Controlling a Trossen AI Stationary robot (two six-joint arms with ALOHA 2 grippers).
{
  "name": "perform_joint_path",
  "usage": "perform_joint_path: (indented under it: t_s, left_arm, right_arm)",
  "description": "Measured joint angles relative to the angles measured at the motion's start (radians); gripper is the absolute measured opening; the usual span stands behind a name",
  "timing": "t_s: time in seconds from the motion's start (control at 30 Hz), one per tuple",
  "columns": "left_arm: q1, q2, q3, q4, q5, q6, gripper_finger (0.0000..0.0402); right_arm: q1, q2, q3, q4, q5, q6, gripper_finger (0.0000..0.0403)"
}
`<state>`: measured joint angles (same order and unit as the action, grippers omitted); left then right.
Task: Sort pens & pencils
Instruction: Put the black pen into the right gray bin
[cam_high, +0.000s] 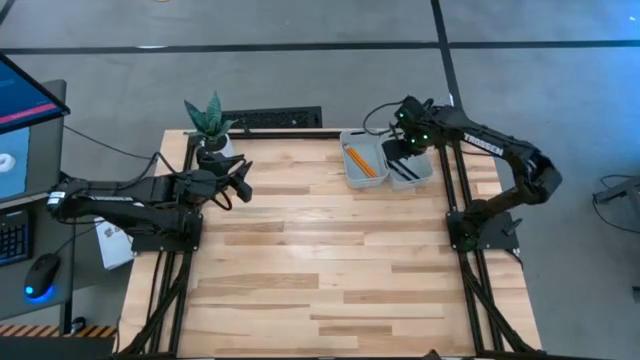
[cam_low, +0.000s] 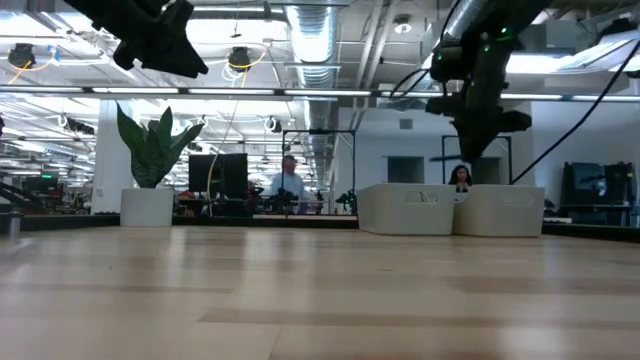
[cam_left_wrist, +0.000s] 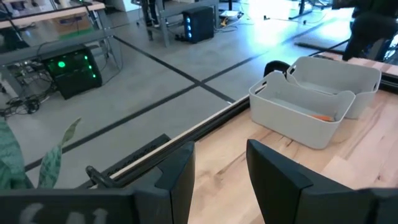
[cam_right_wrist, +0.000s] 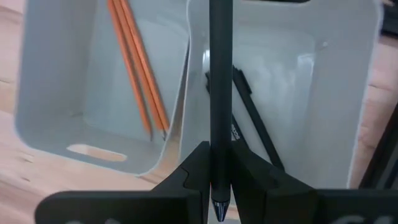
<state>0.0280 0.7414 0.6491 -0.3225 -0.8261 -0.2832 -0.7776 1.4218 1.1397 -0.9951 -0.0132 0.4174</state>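
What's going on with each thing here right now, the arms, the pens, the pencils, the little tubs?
Right gripper: shut on a black pen, above the right bin.
Other pens: lying in the right bin.
Pencils: lying in the left bin.
Left gripper: open, empty, raised near the plant.
Table: bare wood.

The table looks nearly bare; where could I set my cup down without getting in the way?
The wooden table is bare across its middle and near half. Crowded spots: the far edge, where the right gripper holds a pen over the bins, and the plant corner by the left gripper.
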Motion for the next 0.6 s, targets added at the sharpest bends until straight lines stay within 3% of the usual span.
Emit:
perform_joint_path:
  t_s: [0.47,0.6]
  left_arm:
    - [0.0,0.0,0.0,-0.002,0.0,0.002,0.0137]
    - [0.0,0.0,0.0,-0.002,0.0,0.002,0.0137]
  right_arm:
    - [-0.004,0.233,0.0,-0.049,0.022,-0.035,0.0074]
    - [-0.004,0.282,0.0,-0.052,0.076,-0.035,0.0074]
